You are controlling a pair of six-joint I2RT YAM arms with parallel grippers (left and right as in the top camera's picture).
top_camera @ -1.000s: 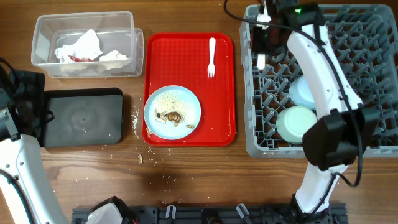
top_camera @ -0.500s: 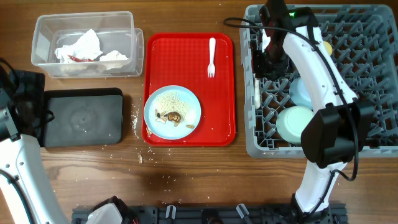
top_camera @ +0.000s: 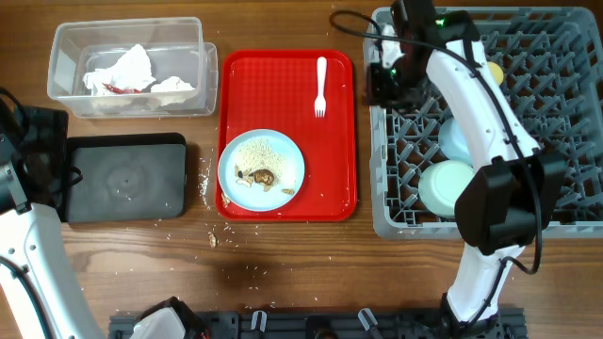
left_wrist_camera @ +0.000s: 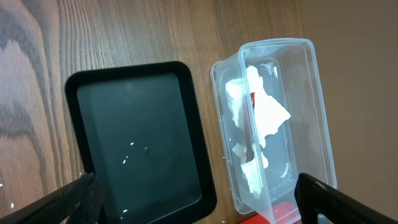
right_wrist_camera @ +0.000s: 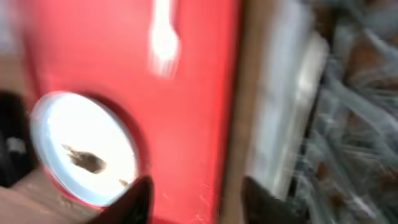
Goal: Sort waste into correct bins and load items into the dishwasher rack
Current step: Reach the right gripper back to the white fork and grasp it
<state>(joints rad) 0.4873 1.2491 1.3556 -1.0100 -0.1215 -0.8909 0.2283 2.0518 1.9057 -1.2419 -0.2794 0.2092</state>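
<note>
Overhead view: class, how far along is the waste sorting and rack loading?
Done: napkins lie in the clear tub; the green bowl, blue bowl and yellow cup sit in the rack. In hand: the right gripper, open and empty, hangs over the rack edge beside the red tray. Left: the fork and the plate with food scraps on that tray.

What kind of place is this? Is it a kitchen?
Probably a clean-up spot set up like a cafeteria dish station. A grey dishwasher rack holds bowls, a red tray carries a plate with food scraps, and a clear tub holds used napkins.
</note>
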